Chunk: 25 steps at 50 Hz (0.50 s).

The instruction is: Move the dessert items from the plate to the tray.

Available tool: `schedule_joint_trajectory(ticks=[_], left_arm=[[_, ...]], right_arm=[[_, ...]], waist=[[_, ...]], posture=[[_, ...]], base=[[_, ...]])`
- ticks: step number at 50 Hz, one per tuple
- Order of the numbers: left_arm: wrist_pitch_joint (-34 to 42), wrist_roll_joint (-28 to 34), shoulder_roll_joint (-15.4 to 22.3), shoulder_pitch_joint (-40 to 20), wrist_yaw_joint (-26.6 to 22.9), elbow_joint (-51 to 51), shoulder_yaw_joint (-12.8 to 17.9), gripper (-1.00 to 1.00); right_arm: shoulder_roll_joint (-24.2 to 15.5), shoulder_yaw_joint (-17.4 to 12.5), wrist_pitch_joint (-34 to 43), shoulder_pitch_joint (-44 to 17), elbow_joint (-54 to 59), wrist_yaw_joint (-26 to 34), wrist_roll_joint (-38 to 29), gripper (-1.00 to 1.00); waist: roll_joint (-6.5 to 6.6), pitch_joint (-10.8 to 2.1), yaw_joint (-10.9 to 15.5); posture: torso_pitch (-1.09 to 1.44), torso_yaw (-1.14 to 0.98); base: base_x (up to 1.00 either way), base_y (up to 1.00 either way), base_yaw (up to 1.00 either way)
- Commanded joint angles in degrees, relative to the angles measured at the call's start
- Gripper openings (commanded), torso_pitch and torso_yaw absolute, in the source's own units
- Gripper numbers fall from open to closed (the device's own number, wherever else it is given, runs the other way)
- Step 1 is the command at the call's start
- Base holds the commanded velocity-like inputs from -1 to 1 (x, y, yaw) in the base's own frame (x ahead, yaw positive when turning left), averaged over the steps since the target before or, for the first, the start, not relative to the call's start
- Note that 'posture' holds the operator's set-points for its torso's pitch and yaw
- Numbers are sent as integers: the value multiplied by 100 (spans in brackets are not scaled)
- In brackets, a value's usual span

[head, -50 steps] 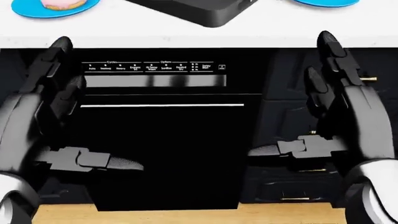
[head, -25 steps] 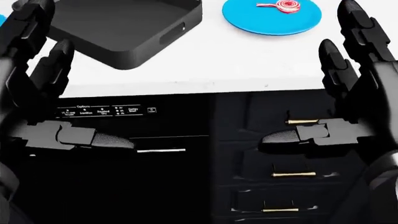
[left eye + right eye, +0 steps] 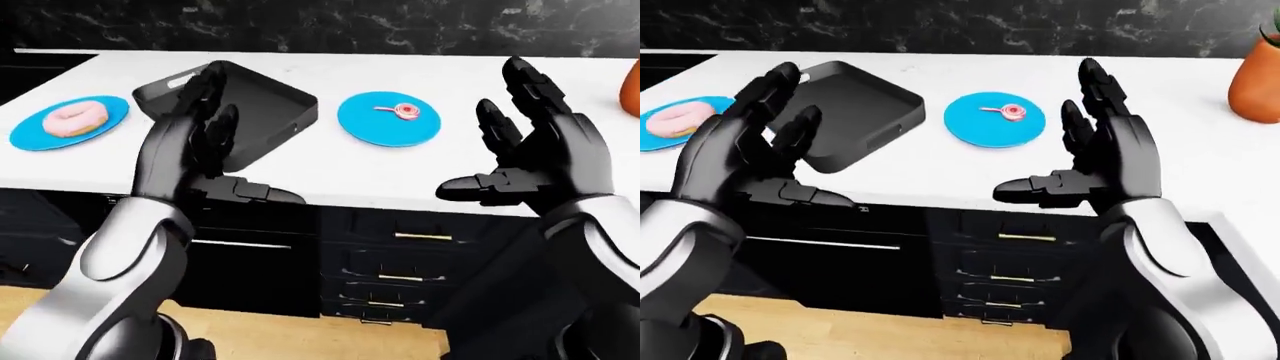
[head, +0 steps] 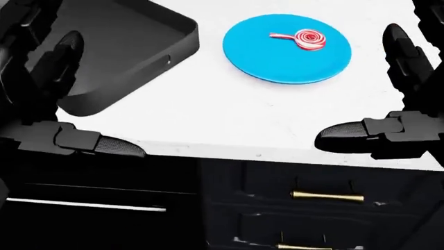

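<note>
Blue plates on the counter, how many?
2. One blue plate with a pink donut lies left of the black tray; the other plate, right of the tray, holds a swirl lollipop. None seems hidden.

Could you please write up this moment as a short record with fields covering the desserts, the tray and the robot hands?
tray: black tray on the white counter, nothing seen in it
left plate: blue plate holding a pink donut, left of the tray
right plate: blue plate holding a swirl lollipop, right of the tray
left robot hand: open, raised, holding nothing
right robot hand: open, raised, holding nothing
task status: both desserts not yet moved
</note>
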Motion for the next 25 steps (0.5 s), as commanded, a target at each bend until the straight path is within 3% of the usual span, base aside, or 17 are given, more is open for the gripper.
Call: schedule_joint_trajectory(ticks=[1, 5, 6, 7, 8, 9, 10, 11, 12, 13, 14, 20, 25], left_arm=[[-289, 3, 93, -89, 76, -126, 97, 100], [-330, -109, 125, -89, 145, -78, 132, 100], [-282, -156, 128, -131, 178, -87, 170, 100], [-289, -191, 135, -138, 204, -79, 173, 100], [-284, -229, 146, -142, 229, -81, 179, 100], [-265, -269, 158, -167, 256, -73, 193, 100], [-233, -313, 162, -198, 284, -76, 210, 100], [-221, -349, 168, -216, 313, -76, 212, 100], [-275, -369, 178, -195, 336, -47, 189, 100], [-293, -394, 176, -172, 367, -60, 168, 100], [-327, -410, 182, -146, 385, -48, 158, 100], [-351, -555, 206, -96, 500, -83, 152, 100], [-246, -715, 219, -152, 614, -130, 226, 100]], right_arm=[[-78, 8, -235, -165, -181, -35, 212, 100], [-211, -8, -430, -41, -41, -38, 256, 100], [-246, -46, -442, -31, -22, -45, 285, 100], [-266, -63, -475, -11, 14, -55, 295, 100], [-265, -137, -455, -20, 27, -113, 362, 100], [-300, -183, -405, -55, 22, -189, 434, 100], [-335, -169, -469, -17, 45, -192, 434, 100], [-365, -191, -446, -21, 20, -229, 489, 100], [-410, -204, -429, -28, 11, -260, 530, 100], [-441, -233, -451, -8, 4, -264, 566, 100], [-467, -260, -435, -9, -16, -289, 620, 100], [-627, -386, -526, 90, -34, -378, 843, 100], [-742, -410, -556, 86, -38, -441, 972, 100]], waist=[[-93, -197, 78], [67, -193, 49], [135, -183, 39], [291, -210, -60], [137, -124, 22], [387, -209, -54], [233, -147, -25], [255, -291, -7], [292, -227, 0], [318, -79, 16], [261, -36, 49], [142, -48, 98], [-149, -63, 200]], posture=[[0, 0], [0, 0], [0, 0], [0, 0], [0, 0], [0, 0], [0, 0], [0, 0], [0, 0], [0, 0], [0, 0], [0, 0], [0, 0]], base=[[0, 0, 47], [0, 0, 48], [0, 0, 48], [0, 45, 0], [0, 0, 0], [0, 0, 0], [0, 0, 0], [13, 0, 0], [37, 0, 0], [45, 0, 0], [47, 0, 0], [46, 0, 0], [45, 0, 0]])
